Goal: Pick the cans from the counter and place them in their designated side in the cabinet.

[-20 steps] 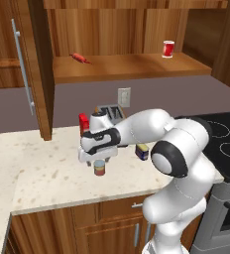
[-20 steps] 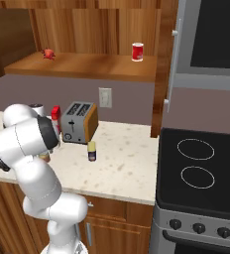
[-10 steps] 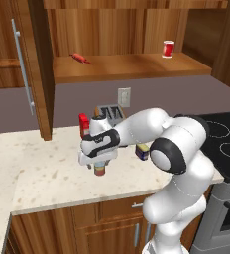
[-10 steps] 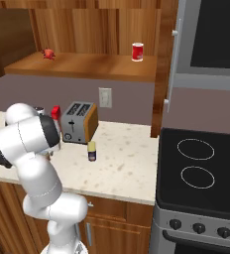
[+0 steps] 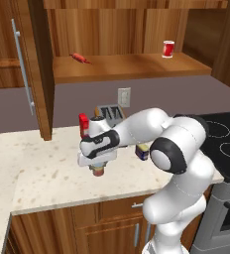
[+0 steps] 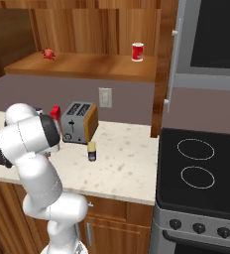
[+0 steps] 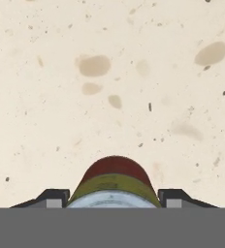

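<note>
Even, shadowless light washes the kitchen, bright on the pale speckled surface (image 5: 32, 173) and dimmer in the cabinet (image 5: 127, 64) recess at twelve o'clock. The arm's white shells carry soft highlights without hard glare. No shadow shows around the can (image 7: 114, 181) at six o'clock in the hand view. Edges look slightly soft and pixelated; straight lines stay straight to the borders.

Round can with pale grey top, olive band and red lower label (image 7: 113, 183), upright between the fingertips (image 7: 54, 197); squat dark purple yellow-topped can (image 6: 92, 151) stands apart.
</note>
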